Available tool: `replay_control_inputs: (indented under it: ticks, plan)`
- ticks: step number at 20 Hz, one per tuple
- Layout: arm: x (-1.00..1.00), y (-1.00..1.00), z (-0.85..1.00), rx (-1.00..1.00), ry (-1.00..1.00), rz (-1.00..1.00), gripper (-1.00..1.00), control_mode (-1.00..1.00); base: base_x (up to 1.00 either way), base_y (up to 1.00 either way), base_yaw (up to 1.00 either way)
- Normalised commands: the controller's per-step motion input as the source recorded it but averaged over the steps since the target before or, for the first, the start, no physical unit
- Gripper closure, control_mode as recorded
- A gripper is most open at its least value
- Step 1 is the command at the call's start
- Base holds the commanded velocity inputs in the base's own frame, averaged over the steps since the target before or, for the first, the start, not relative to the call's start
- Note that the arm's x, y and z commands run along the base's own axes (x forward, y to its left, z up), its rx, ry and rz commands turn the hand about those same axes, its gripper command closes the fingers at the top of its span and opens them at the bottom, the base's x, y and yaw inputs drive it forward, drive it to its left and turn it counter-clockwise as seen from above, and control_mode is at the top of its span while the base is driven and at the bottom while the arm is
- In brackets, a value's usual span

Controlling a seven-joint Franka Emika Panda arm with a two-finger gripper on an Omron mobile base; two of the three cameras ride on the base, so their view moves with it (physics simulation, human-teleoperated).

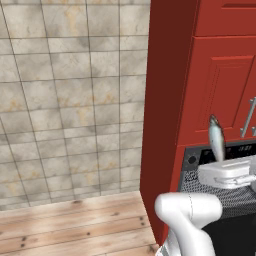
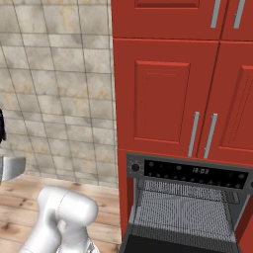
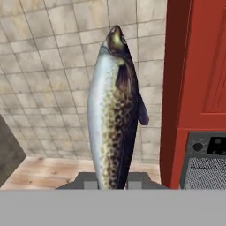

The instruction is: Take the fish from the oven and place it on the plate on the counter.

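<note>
**Operator:** From the left base view, I have the fish (image 1: 216, 138) out of the oven (image 1: 222, 192). It stands nearly upright above the hand, in front of the oven's control panel and the red cabinet door (image 1: 220, 90). I judge I'm carrying it tall like this so it clears the oven's frame on the way to the plate.

**Spotter:** And the right base view?

**Operator:** There I see the oven (image 2: 185, 202) open, wire rack bare, under the red cabinet doors (image 2: 163, 106). So the fish is clear of it.

**Spotter:** How's the grip?

**Operator:** In the hand view the fingers (image 3: 90, 180) are closed on the fish's (image 3: 114, 110) lower end, one dark tip on each side of the body. The rest rises straight away from them, snout farthest out, with the oven (image 3: 205, 165) off to its right. Only the end is pinched, so I reckon it could pivot if I swing fast.
</note>
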Motion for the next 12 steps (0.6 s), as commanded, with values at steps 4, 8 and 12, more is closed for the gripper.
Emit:
replay_control_inputs:
  ticks: [4,8,12]
  plan:
    - [-1.00,-0.09,-0.60,0.14,0.02,-0.10,1.00,-1.00,0.00,0.00,0.00]
    - [-0.63,0.06,-0.49,0.23,0.03,-0.11,1.00,-1.00,0.00,0.00,0.00]
    - [0.74,0.51,0.00,0.15,0.00,-0.15,1.00,-1.00,0.00,0.00,0.00]
